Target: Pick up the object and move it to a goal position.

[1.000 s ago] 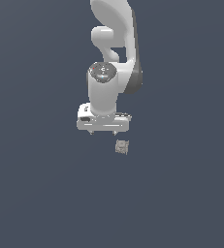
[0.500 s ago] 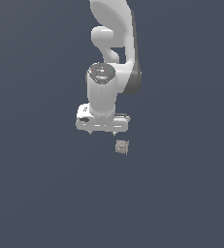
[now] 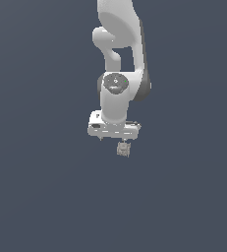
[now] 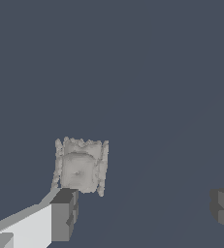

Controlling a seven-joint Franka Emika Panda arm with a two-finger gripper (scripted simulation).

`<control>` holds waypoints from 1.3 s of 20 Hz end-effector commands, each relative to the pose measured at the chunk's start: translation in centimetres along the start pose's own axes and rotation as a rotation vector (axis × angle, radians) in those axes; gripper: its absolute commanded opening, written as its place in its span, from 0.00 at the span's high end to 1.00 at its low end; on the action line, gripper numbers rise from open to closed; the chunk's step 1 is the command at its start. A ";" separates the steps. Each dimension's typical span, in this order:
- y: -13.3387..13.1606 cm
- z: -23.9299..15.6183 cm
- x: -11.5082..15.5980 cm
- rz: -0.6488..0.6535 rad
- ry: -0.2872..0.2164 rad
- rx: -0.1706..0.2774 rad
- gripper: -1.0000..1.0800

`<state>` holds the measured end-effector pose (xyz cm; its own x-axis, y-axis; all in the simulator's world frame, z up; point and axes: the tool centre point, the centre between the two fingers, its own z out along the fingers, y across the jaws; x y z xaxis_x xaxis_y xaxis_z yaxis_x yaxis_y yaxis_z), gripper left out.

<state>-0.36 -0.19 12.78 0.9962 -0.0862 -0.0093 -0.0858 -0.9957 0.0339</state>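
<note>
The object (image 3: 123, 148) is a small grey-beige lumpy item on the dark floor, just below the white hand in the exterior view. My gripper (image 3: 117, 138) hangs right above it, open and holding nothing. In the wrist view the object (image 4: 81, 165) shows its bumpy rim and hollow middle. It lies close beside one of the dark fingertips (image 4: 64, 215), while the other fingertip sits far off at the frame's edge. The gripper (image 4: 145, 211) is wide apart, and the object is off to one side of the gap, not centred in it.
The white arm (image 3: 120, 44) rises behind the hand in the exterior view. All around lies a plain dark grey-blue floor (image 3: 46, 187). No goal marker shows in either view.
The hand has shifted lower and toward the exterior view's right, closer to the object. The object has not moved.
</note>
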 end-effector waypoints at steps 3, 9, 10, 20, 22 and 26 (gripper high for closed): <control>-2.7 1.7 -0.2 0.048 0.004 0.017 0.04; -5.0 3.1 -0.4 0.090 0.007 0.031 0.04; -5.2 3.2 -0.5 0.094 0.007 0.032 0.04; -5.5 4.4 -0.6 0.098 0.007 0.034 0.04; -5.6 5.3 -0.6 0.099 0.007 0.034 0.04; -5.7 7.4 -0.6 0.100 0.007 0.034 0.04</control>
<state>-0.56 5.24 5.96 0.9827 -0.1852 -0.0003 -0.1852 -0.9827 0.0004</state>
